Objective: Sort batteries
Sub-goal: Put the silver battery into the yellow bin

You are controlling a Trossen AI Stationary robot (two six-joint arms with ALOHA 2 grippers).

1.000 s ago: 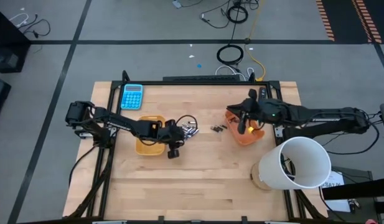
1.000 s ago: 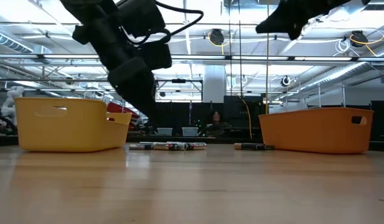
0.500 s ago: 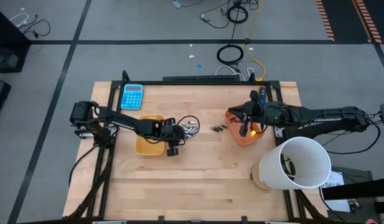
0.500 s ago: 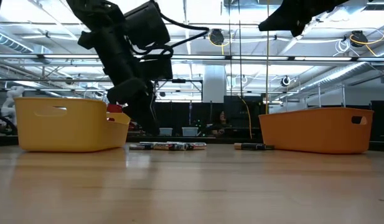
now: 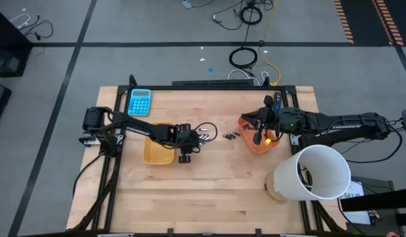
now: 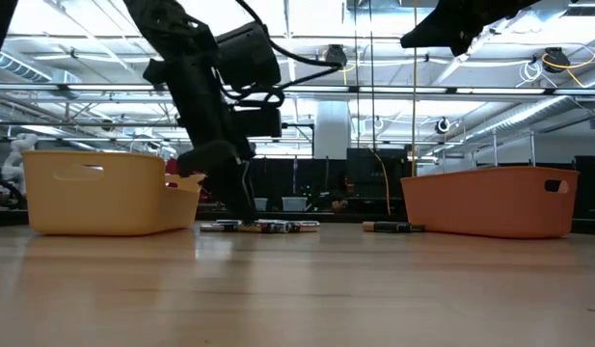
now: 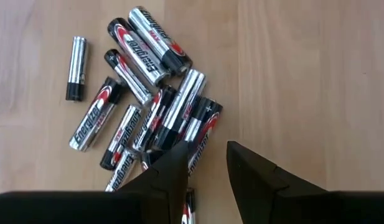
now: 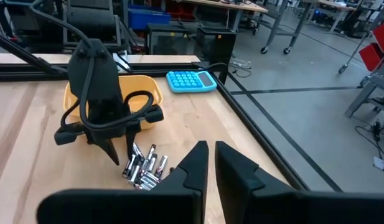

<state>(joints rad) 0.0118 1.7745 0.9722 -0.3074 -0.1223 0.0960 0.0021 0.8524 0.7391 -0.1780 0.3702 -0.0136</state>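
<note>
- On the wooden table (image 5: 209,191) stand two trays: one yellow tray (image 5: 156,146) toward the left arm's side and one orange tray (image 5: 260,139) toward the right arm's side.
- Between the two trays lie the batteries, in two groups: a bigger pile of silver-and-black batteries (image 7: 151,112) just beside the yellow tray, and a small dark cluster (image 5: 230,135) nearer the orange tray.
- About a dozen batteries can be counted in the pile from the left wrist view; most lie touching or across one another, and one lone battery (image 7: 75,68) lies a little apart from the rest.
- How many batteries make up the dark cluster is too small to tell.
- The left gripper (image 7: 203,163) is down at the pile, its two fingers a little apart, with their tips at the edge of the heap; nothing is clamped between them.
- The right gripper (image 8: 210,155) hangs above the orange tray, well clear of the batteries, its two fingers together and holding nothing.
- One blue calculator (image 5: 139,102) lies near the table's far edge, beyond the yellow tray.
- One large white cylinder (image 5: 312,173) stands at the right near corner of the table.
</note>
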